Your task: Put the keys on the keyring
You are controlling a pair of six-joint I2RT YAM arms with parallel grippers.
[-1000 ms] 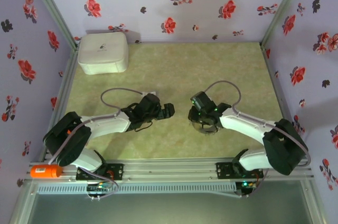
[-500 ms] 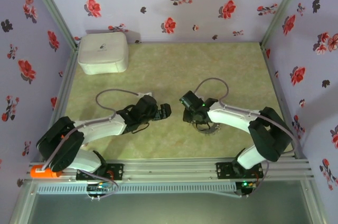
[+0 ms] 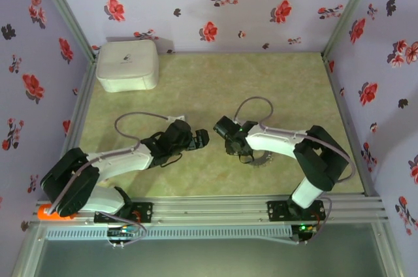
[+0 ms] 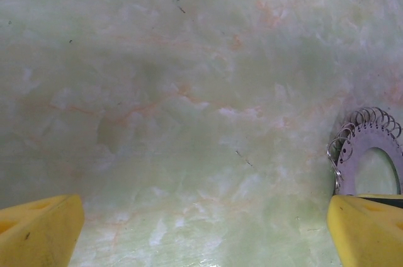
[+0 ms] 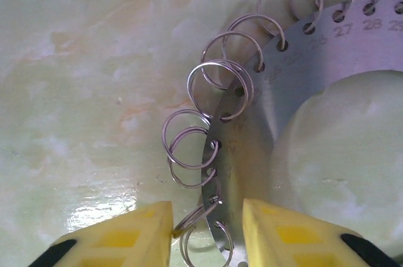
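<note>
Seeing the keyring (image 5: 252, 122) lying flat on the green marbled worktop (image 3: 196, 87), right of centre towards the near edge, partly tucked under the right arm (image 3: 281, 141) in the top view. Logging it as a thin grey plate with an open centre, stamped numbers and a row of holes along the rim, each hole carrying a small wire loop (image 5: 220, 87). Loops fanning outward over the worktop, some overlapping.

Checking the right wrist view: right fingers (image 5: 119, 238) standing part open, a narrow gap between the yellow tips, straddling the rim of the keyring near the lowest loops. One small loop touching the inner edge of the left-hand tip. Not seeing the tips clamped on the plate or lifting anything.

Checking the left wrist view: left fingers (image 4: 38, 229) spread wide, yellow tips at opposite bottom corners, gripping nothing, bare worktop between them. Spotting the keyring (image 4: 368, 153) at the right side, just beside the right-hand tip, with its loops along the upper left rim.

Looking at the top view: both arms reaching inward, wrists facing each other near the middle, close but apart. Left arm (image 3: 124, 158) stretching low across the worktop. Noting a white rounded box (image 3: 127, 65) sitting in the far left corner, well apart from the keyring (image 3: 262, 159) and both arms.
</note>
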